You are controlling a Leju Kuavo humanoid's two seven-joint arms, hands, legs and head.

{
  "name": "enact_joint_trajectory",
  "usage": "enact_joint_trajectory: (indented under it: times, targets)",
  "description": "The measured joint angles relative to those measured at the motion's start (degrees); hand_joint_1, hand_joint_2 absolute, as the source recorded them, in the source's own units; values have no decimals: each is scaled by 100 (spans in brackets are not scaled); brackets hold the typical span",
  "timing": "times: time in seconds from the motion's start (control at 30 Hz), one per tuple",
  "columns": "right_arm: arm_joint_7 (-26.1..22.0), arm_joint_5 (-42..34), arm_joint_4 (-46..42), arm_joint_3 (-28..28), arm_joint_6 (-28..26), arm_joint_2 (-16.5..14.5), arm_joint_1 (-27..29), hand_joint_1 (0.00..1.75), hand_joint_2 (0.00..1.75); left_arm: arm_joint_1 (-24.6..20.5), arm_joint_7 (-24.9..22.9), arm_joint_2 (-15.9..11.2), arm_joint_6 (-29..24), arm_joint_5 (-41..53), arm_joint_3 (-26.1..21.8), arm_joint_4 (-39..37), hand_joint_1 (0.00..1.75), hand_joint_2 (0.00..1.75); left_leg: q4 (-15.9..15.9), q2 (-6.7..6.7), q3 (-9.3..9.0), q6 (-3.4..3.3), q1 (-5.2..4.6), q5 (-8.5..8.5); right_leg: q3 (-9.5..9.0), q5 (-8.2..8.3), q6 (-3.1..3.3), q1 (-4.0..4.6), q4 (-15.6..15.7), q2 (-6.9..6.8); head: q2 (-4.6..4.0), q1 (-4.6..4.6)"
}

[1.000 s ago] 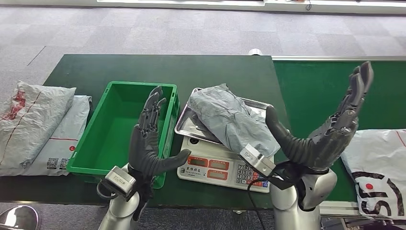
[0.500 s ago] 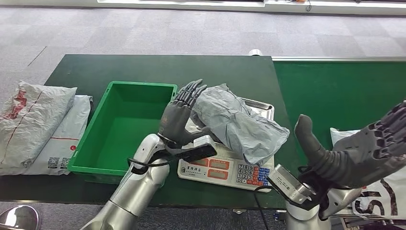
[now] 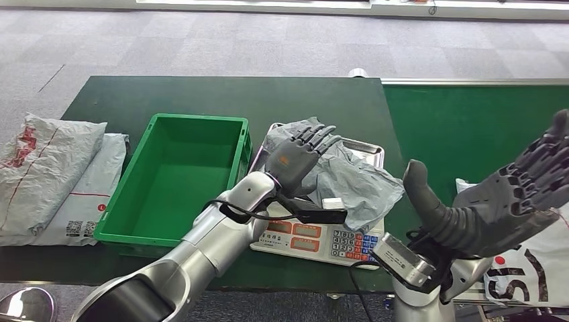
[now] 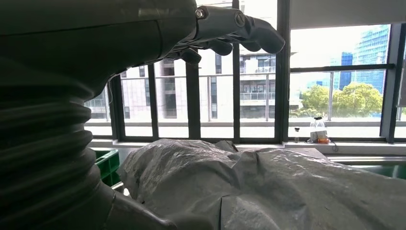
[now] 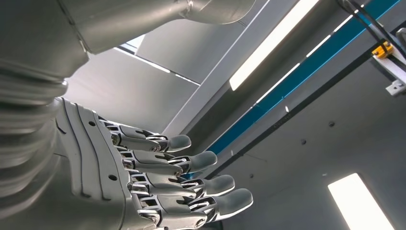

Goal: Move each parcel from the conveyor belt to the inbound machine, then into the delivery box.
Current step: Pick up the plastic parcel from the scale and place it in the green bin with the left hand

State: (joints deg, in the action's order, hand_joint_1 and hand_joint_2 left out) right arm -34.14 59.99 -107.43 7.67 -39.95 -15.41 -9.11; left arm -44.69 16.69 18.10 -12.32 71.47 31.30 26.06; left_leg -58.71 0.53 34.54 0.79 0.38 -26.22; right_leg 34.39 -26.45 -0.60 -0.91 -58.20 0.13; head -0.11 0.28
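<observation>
Your grey poly-bag parcel (image 3: pixel 339 171) lies crumpled across the steel tray of the weighing scale (image 3: pixel 315 236), the inbound machine, just beside the green delivery box (image 3: pixel 176 176) on the dark worktop (image 3: pixel 201 97). Your left hand (image 3: pixel 295 155) hovers over the parcel's near end with fingers spread, holding nothing; whether it touches the film I cannot tell. Your right hand (image 3: pixel 500 201) is raised, palm up and spread wide, empty. Expect the parcel to be light, soft and slippery, sagging when lifted; I would gather a bulging fold near its middle rather than a loose corner. Its contents are hidden, and the white parcel (image 3: pixel 537 258) on the conveyor belt (image 3: pixel 470 127) is cut off by the right arm.
</observation>
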Motion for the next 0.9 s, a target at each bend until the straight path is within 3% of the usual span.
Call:
enact_joint_trajectory:
  times: [0.8,0.83,0.9]
  targets:
    - [-84,-214,108,94,0,0,-30,0,175,-123,-364,149,-188,1421,1337,-613,0,175,0,-1,0,0,0,0,-1,0,-1,-2,0,-2,0,0]
    - [-83,-217,108,94,0,0,-30,0,175,-121,-364,149,-187,1441,1376,-631,5,175,0,-1,0,0,0,0,-1,0,-1,-2,0,-2,0,0]
    - [-80,-220,108,94,0,0,-30,0,175,-113,-364,150,-180,1469,1443,-665,93,175,0,-1,1,0,0,0,-1,0,-1,-2,0,-2,0,0]
